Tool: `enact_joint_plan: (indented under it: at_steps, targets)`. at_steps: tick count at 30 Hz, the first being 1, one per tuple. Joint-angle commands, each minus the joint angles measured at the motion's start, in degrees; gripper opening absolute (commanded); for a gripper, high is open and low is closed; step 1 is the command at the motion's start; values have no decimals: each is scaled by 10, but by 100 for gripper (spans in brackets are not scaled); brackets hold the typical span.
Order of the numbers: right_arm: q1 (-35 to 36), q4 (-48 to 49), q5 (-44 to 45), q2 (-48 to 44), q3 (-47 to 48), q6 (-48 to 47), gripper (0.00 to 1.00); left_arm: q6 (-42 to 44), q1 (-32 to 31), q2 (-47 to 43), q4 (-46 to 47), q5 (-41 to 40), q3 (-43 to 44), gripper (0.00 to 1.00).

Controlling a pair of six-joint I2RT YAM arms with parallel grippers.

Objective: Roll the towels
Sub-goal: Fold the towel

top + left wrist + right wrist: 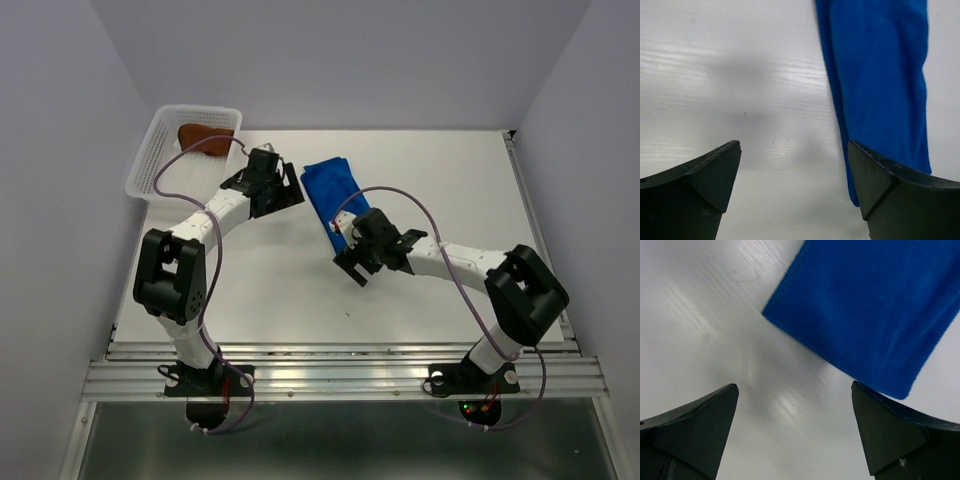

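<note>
1. Left end effector [794,172] and right end effector [795,412] both have their fingers spread wide, with nothing in them.
2. The blue towel [333,188] lies flat on the table [450,170], just ahead of the right end effector and alongside the left one's right finger.
3. I'd pinch both near corners low and level so the roll starts tight.

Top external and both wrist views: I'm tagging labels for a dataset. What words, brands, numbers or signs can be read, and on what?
None can be read. The blue towel, the white basket, the brown towel inside it, the table, the left arm and the right arm show no legible text or sign.
</note>
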Motion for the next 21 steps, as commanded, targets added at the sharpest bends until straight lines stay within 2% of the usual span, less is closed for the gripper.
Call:
enact_joint_plan:
  at_steps: [1, 9, 12, 13, 16, 17, 19, 21]
  targets:
    - [3, 3, 142, 27, 25, -78, 100, -21, 0, -30, 17, 12, -35, 99]
    - [3, 15, 192, 76, 37, -137, 100, -26, -1, -55, 24, 16, -81, 99]
    - [3, 18, 175, 98, 47, -141, 92, -26, -1, -54, 19, 6, -81, 99]
    - [3, 16, 169, 105, 48, -142, 88, -26, 0, -54, 17, 3, -80, 99]
    - [3, 17, 154, 106, 53, -143, 64, -26, -1, -53, 17, 3, -80, 99]
    - [3, 19, 144, 103, 55, -142, 48, -26, 0, -54, 16, 3, -81, 99]
    - [3, 14, 106, 100, 60, -137, 34, -27, 1, -52, 14, 3, -79, 99]
    - [3, 13, 74, 93, 58, -129, 27, -27, 0, -52, 12, 3, -78, 99]
